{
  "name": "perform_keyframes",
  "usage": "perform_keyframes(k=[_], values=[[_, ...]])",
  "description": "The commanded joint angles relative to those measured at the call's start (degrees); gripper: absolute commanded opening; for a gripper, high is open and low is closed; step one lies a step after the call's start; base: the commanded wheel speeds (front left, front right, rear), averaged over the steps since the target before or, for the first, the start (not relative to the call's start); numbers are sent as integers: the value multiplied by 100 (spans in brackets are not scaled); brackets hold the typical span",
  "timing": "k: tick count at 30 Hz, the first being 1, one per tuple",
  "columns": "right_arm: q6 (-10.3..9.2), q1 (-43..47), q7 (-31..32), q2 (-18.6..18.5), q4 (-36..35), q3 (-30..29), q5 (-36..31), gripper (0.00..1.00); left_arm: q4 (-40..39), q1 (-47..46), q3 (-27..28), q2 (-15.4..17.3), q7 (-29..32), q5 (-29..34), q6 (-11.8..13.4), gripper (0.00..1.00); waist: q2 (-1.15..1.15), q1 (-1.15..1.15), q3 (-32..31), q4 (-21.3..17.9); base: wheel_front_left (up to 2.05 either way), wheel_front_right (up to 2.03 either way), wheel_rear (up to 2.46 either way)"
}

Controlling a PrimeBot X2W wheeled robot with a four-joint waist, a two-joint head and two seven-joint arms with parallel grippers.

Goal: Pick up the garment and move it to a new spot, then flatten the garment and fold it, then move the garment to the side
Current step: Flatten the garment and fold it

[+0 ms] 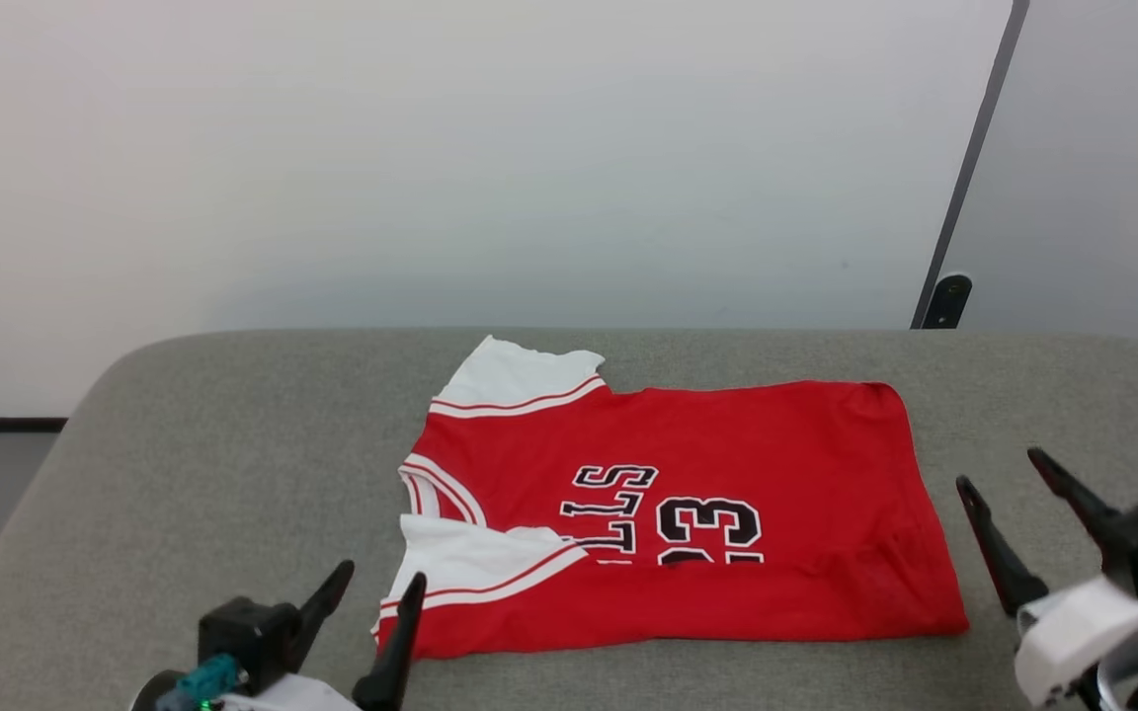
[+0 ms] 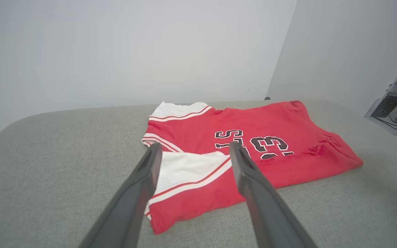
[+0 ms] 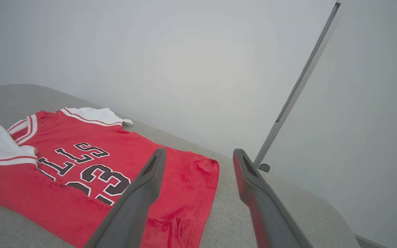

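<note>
Red garment lies folded on grey cushion, head view. Left gripper spread wide, empty, at near-left corner. Right gripper spread wide, empty, just off right hem. Left wrist view: fingers frame white sleeve panel, no contact. Right wrist view: fingers splayed over hem edge, nothing held.

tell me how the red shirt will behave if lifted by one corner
The garment will probably go floppy and sag, since its folded edge lies wrinkled. It likely weighs little, being thin fabric lying flat. Pushed, it will probably bunch rather than slide, as the grey cloth surface looks textured.
</note>
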Motion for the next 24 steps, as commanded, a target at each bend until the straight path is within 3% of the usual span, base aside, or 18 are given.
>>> perform_keyframes(k=[1, 9, 17, 18, 24], values=[[0, 318, -124, 145, -183, -266, -217, 100, -26, 195, 194, -156, -33, 223, 31, 100, 0, 0, -43, -7, 0, 0, 0], [0, 1252, -252, 732, -734, -1240, -672, 100, 62, 824, 1013, -719, -23, 1247, -196, 100, 0, 0, -168, 52, 0, 0, 0], [0, 1861, -248, 1114, -1020, -1608, -674, 100, 133, 1495, 2196, -1471, -21, 2264, -934, 100, 0, 0, -359, 54, 0, 0, 0], [0, 1861, -248, 1114, -1020, -1608, -674, 100, 133, 1495, 2196, -1471, -21, 2264, -934, 100, 0, 0, -359, 54, 0, 0, 0], [0, 1975, -234, 1217, -1037, -1543, -716, 100, 278, 1756, 2993, -2164, -23, 2819, -1984, 100, 0, 0, -454, 4, 0, 0, 0]])
